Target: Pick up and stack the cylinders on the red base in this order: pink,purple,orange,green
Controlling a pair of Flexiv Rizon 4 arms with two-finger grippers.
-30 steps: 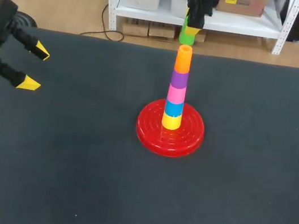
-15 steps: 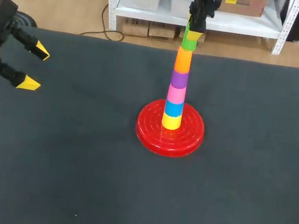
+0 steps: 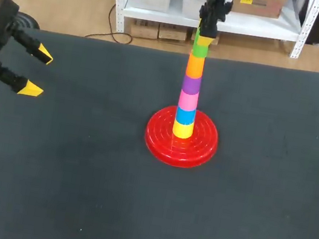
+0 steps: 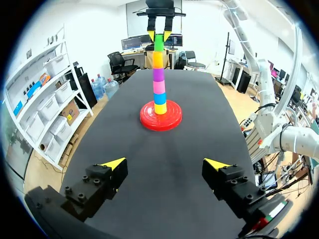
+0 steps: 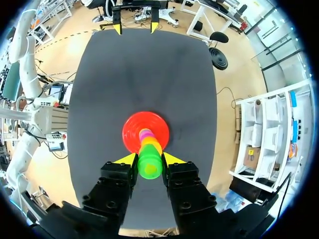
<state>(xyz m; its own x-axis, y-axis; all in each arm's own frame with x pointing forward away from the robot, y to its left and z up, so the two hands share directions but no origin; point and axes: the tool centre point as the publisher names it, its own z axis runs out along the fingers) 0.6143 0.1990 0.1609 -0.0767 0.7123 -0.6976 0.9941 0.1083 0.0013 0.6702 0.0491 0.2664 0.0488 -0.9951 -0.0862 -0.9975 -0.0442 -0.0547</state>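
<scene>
On the red base (image 3: 181, 138) stands a tower of cylinders: yellow, blue, pink (image 3: 187, 101), purple (image 3: 191, 85), orange (image 3: 194, 66). The green cylinder (image 3: 201, 48) sits on top of the orange one, and my right gripper (image 3: 204, 40) is shut on it from above. In the right wrist view the green cylinder (image 5: 149, 165) fills the gap between the yellow fingertips of the right gripper (image 5: 150, 159), with the red base (image 5: 133, 136) below. My left gripper (image 3: 37, 71) hangs open over the table's left side, far from the tower (image 4: 159, 74); the left gripper (image 4: 164, 164) holds nothing.
The dark table (image 3: 77, 173) carries only the base and tower. Its far edge runs just behind the tower.
My right gripper has lowered the green cylinder from above the tower down onto the orange one. The left arm has not moved.
</scene>
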